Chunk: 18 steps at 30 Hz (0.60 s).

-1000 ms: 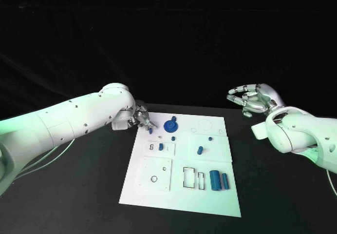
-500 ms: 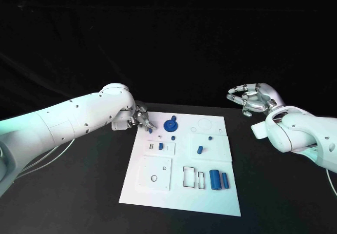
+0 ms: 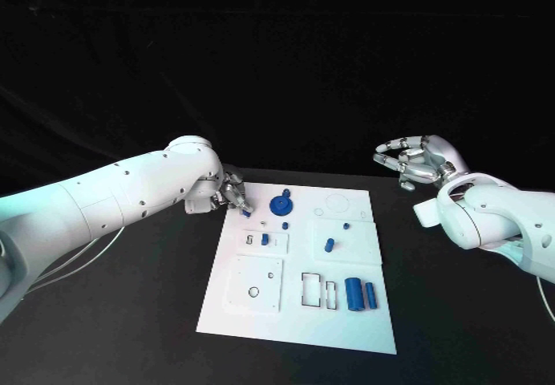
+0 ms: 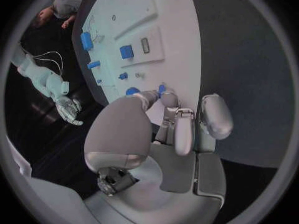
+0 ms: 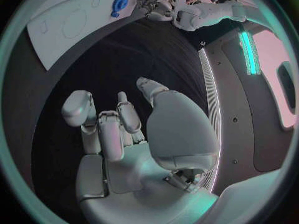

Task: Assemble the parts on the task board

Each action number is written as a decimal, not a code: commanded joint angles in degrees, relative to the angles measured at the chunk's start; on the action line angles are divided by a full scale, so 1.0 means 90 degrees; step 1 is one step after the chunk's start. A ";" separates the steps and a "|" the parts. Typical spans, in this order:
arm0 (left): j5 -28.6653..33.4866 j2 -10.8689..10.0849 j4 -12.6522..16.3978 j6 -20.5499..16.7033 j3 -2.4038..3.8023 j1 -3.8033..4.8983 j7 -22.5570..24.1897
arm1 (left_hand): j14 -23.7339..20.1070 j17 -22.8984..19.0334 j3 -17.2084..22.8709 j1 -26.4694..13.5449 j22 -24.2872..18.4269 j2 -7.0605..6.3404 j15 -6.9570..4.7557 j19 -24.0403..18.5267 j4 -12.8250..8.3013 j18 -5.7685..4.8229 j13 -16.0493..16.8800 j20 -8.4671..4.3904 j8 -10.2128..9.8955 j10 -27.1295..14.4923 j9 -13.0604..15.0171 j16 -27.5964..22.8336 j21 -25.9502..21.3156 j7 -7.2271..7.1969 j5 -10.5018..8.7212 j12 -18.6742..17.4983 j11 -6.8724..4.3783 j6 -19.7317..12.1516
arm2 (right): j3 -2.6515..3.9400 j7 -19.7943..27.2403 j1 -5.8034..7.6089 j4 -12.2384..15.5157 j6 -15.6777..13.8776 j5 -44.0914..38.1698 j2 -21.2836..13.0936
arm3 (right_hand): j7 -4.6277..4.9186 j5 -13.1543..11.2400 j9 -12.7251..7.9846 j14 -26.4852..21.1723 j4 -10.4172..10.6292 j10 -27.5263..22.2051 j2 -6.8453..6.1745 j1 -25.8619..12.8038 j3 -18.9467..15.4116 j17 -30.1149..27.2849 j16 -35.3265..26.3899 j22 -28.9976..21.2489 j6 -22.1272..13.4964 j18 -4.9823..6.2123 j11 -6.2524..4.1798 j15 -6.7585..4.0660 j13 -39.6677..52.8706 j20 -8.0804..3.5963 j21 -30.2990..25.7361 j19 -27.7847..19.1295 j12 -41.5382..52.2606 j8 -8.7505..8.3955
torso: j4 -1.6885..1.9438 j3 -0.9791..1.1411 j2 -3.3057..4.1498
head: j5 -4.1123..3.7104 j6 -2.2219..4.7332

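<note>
I drive the rig from far away, and over the last second almost nothing has moved. The black surface (image 3: 139, 321) carries the white task board (image 3: 303, 321) in the same place. On it I see the same blue parts: a round gear-like disc (image 3: 281, 207) near the far edge, a thick cylinder (image 3: 354, 293) with a thinner pin (image 3: 370, 293) just beside it near the front edge, and small pieces in the middle plates.

The left hand (image 3: 232, 195) stays at the far left corner of the board, and its fingers (image 4: 167, 98) hold a small blue part (image 3: 248, 214) pinched at the tips, as before. The right hand (image 3: 416, 163) still hangs raised beyond the right edge of the board, well apart from it. Its fingers (image 5: 127, 117) are curled in loosely and hold nothing.

I judge from this stillness that the left hand is settling its pinch, or aiming, before it places the small part; the assembly looks far from finished.

The left wrist view shows what the head view also shows: the blue part (image 4: 161, 89) sits between the fingertips, just over the white board edge. Whether it touches the board, I cannot tell. The right wrist view shows plainly the empty palm of the right hand.
</note>
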 commanded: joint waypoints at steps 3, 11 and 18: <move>0.0379 0.0004 0.0000 -0.0300 0.0002 0.0000 0.0068 | 0.0460 0.0782 0.0692 0.0127 0.0016 -0.0018 -0.0045 0.0002 -0.0122 -0.0067 0.0000 -0.0049 0.0244 0.0030 0.0176 0.0026 0.0029 -0.0042 0.0016 0.0061 -0.0043 -0.0045 | 0.0000 0.0046 -0.0006 -0.0007 0.0067 -0.0014 0.0007 | -0.0020 0.0021 -0.0005 0.0293 0.0043 0.0036 0.0011 -0.0071 -0.0007 0.0045 -0.0027 -0.0005 -0.0019 0.0045 -0.0016 -0.0039 0.0001 -0.0010 -0.0027 -0.0041 0.0000 0.0024 | -0.0001 -0.0002 0.0001 | -0.0001 0.0000; 0.0614 -0.0125 0.0113 -0.0355 0.0011 -0.0001 0.0063 | 0.0454 0.0756 0.1292 -0.0026 0.0004 -0.0194 -0.0060 -0.0007 -0.0307 -0.0067 -0.0031 -0.0050 0.0464 0.0056 0.0309 0.0022 0.0021 -0.0074 0.0026 0.0077 -0.0059 -0.0091 | -0.0001 0.0042 -0.0010 -0.0014 0.0073 -0.0014 0.0006 | -0.0020 0.0021 -0.0005 0.0293 0.0043 0.0036 0.0011 -0.0071 -0.0007 0.0045 -0.0027 -0.0005 -0.0019 0.0045 -0.0016 -0.0039 0.0001 -0.0010 -0.0027 -0.0041 0.0000 0.0024 | -0.0002 -0.0001 -0.0004 | -0.0005 0.0003; 0.0883 -0.0442 0.0532 -0.0458 0.0018 0.0000 0.0050 | 0.0454 0.0753 0.1524 -0.0131 0.0018 -0.0269 -0.0074 0.0001 -0.0406 -0.0069 0.0042 -0.0062 0.0552 0.0134 0.0354 0.0023 0.0028 -0.0090 0.0039 0.0148 -0.0076 -0.0089 | -0.0002 0.0040 -0.0013 -0.0009 0.0074 -0.0014 -0.0005 | -0.0020 0.0021 -0.0005 0.0293 0.0043 0.0036 0.0011 -0.0071 -0.0007 0.0045 -0.0027 -0.0005 -0.0019 0.0045 -0.0016 -0.0039 0.0001 -0.0010 -0.0027 -0.0041 0.0000 0.0024 | 0.0004 0.0005 -0.0010 | -0.0013 0.0005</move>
